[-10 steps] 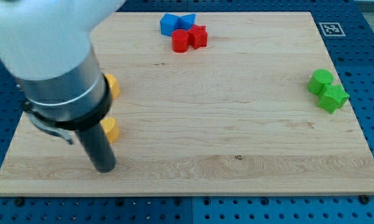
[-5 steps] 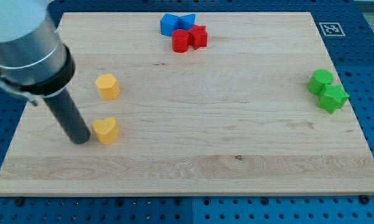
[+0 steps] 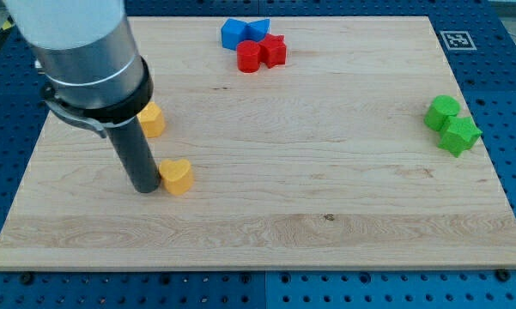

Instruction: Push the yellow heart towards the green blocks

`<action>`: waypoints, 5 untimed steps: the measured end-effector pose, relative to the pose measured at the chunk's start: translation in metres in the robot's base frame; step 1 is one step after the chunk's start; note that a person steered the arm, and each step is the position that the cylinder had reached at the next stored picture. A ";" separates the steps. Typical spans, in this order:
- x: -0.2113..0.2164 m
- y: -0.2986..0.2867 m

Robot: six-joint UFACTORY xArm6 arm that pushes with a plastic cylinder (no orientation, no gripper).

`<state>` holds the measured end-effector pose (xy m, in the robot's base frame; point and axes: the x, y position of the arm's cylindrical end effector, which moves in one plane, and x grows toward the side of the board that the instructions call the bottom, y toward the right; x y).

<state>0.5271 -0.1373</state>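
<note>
Light wooden board on a blue pegboard bench; my tip touches the board with the small glossy yellow plastic heart block pressed against its right side. Heart's point and long axis face the board's near edge. Two green plastic blocks sit far right of my tip, another yellow plastic block just above it; the rod has no jaws, nothing clamped.

— Count, yellow?
— Two: yellow heart, plus second yellow block, partly hidden, shape unclear.
— Green?
— Two, touching: green cylinder, green star.
— Red?
— Two, touching: red cylinder, red star.
— Blue?
— Two, touching: blue block, blue triangle.
— Total blocks?
— Eight. One wooden board. One rod, one tip: my tip.
</note>
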 end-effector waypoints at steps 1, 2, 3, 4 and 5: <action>0.000 0.000; 0.000 0.000; 0.000 0.004; 0.001 0.014; 0.001 0.026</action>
<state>0.5281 -0.1108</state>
